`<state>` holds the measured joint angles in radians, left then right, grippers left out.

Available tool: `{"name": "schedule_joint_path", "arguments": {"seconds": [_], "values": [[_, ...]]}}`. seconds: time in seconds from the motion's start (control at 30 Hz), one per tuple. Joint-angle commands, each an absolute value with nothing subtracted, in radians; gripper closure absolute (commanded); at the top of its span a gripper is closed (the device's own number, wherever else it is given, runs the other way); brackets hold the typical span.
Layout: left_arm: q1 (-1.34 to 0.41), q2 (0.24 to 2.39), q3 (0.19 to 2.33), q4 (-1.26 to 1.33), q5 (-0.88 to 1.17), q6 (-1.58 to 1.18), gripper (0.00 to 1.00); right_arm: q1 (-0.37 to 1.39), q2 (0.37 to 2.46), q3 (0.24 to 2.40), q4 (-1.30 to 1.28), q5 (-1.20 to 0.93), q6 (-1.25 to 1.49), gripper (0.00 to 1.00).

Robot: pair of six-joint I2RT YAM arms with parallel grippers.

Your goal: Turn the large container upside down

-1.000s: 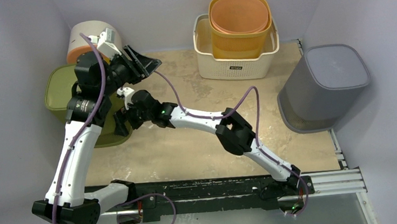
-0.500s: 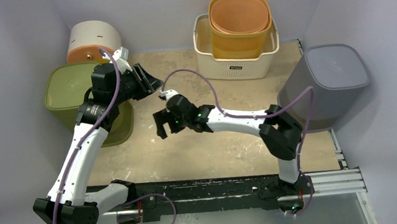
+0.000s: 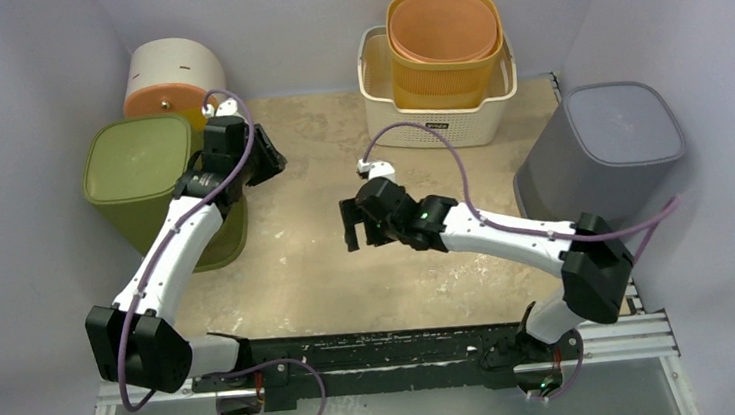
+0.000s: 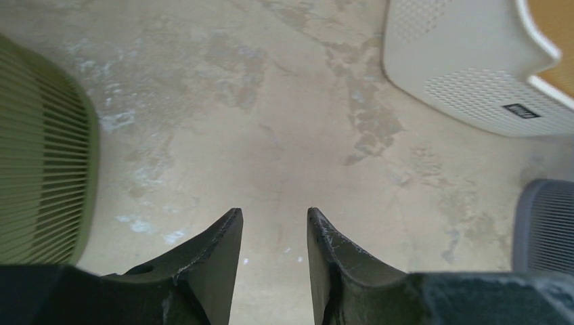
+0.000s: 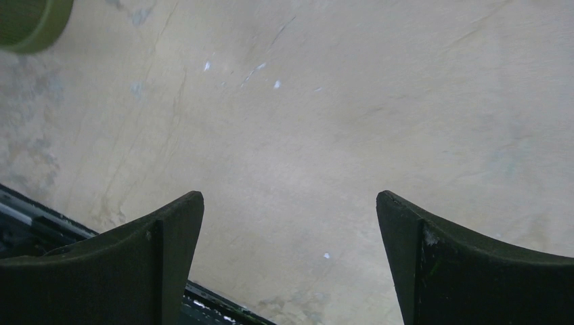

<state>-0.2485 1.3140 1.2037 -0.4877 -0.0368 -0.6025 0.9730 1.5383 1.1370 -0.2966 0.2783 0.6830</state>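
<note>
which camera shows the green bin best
Top external: nearly the whole green bin shows, base up. Left wrist catches only its ribbed wall at the frame's left edge; right wrist only a rim corner, top left.

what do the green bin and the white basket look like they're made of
Green bin: looks like moulded plastic, matte olive, judging by the thin parallel slats in its wall. White basket: also seems to be plastic, with a smooth rim and sides pierced with fine regular holes. Look alone cannot confirm either.

Bare table (image 3: 329, 271) centre lies open between green bin (image 3: 134, 168), white basket (image 3: 437, 126) and grey bin (image 3: 600, 162).
</note>
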Motion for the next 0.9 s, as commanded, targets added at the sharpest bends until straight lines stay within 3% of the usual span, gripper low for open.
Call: {"name": "schedule_joint_path", "arguments": {"seconds": [0.0,0.23,0.53,0.87], "values": [[-0.227,1.333,1.161,-0.471,-0.147,-0.508,0.63,0.860,1.387,1.188,-0.345,0.358,0.680,0.00],[-0.197,1.429,1.189,-0.504,-0.213,-0.413,0.64,0.676,1.405,1.356,-0.373,0.304,0.488,0.00],[-0.066,1.524,1.206,-0.503,-0.224,-0.338,0.65,0.526,1.543,1.614,-0.374,0.279,0.345,0.00],[-0.055,1.606,1.290,-0.477,-0.216,-0.345,0.66,0.397,1.759,2.016,-0.394,0.194,0.171,0.00]]}}
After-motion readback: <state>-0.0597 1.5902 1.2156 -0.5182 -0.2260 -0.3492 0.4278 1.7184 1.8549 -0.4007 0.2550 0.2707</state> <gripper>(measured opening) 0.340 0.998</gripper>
